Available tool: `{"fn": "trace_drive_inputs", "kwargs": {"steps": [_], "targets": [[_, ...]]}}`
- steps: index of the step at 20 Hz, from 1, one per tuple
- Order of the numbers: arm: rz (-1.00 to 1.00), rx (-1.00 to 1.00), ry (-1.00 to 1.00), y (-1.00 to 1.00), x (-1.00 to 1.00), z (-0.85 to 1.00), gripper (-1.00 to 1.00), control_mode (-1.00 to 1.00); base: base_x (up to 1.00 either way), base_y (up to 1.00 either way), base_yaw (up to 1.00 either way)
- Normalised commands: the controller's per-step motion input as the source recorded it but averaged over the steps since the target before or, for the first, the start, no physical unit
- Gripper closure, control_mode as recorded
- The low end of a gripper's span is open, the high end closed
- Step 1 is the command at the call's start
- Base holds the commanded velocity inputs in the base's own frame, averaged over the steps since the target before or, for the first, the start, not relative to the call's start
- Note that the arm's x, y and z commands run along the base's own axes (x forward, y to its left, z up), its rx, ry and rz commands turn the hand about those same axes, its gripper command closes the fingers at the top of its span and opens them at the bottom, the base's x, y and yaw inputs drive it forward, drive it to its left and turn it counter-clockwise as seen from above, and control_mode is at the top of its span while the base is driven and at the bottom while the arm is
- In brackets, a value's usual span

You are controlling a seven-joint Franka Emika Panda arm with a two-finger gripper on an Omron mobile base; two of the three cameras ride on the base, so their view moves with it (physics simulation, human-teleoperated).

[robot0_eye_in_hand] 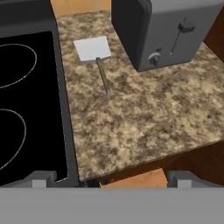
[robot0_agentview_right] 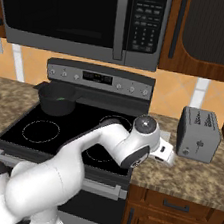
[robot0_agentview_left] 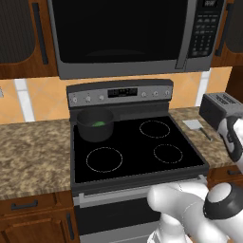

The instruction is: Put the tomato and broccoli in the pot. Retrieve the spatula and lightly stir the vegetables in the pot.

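- One pot (robot0_agentview_left: pixel 96 126) on the stove (robot0_agentview_left: pixel 137 152), sitting upright on the back left burner, mouth facing up
- One bit of green inside it, so that's the broccoli (robot0_agentview_left: pixel 98 124), resting on the pot's floor; also peeks over the rim from the other side (robot0_agentview_right: pixel 60 98)
- Couldn't spot any red in the pot from these angles, so can't place the tomato
- One spatula (robot0_eye_in_hand: pixel 97 59) lying flat on the granite table (robot0_eye_in_hand: pixel 144 118), between the stove edge and the toaster (robot0_eye_in_hand: pixel 168 28)
- Long axis runs front to back on the table: flat pale blade toward the wall, thin handle pointing back toward the table's front edge
- Four burner rings, one toaster, one microwave (robot0_agentview_left: pixel 123 33) overhead
- Pincer (robot0_eye_in_hand: pixel 111 181) hovering over the table's front edge, short of the spatula handle; tips spread wide apart, nothing between them
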Motion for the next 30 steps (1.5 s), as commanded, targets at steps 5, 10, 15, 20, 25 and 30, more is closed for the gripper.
{"fn": "trace_drive_inputs", "kwargs": {"steps": [5,10,15,20,25,30], "targets": [[0.00,0.00,0.04,0.10,0.48,-0.11,-1.00,-1.00,0.00,0.00,0.00],[0.00,0.00,0.05,0.01,0.47,-0.16,-1.00,-1.00,0.00,0.00,0.00],[0.00,0.00,0.03,0.01,0.41,-0.44,-1.00,-1.00,0.00,0.00,0.00],[0.00,0.00,0.00,-0.03,0.40,-0.29,-1.00,-1.00,0.00,0.00,0.00],[0.00,0.00,0.00,-0.28,0.37,-0.10,-1.00,-1.00,0.00,0.00,0.00],[0.00,0.01,0.02,-0.31,0.28,-0.20,-1.00,-1.00,0.00,0.00,0.00]]}}
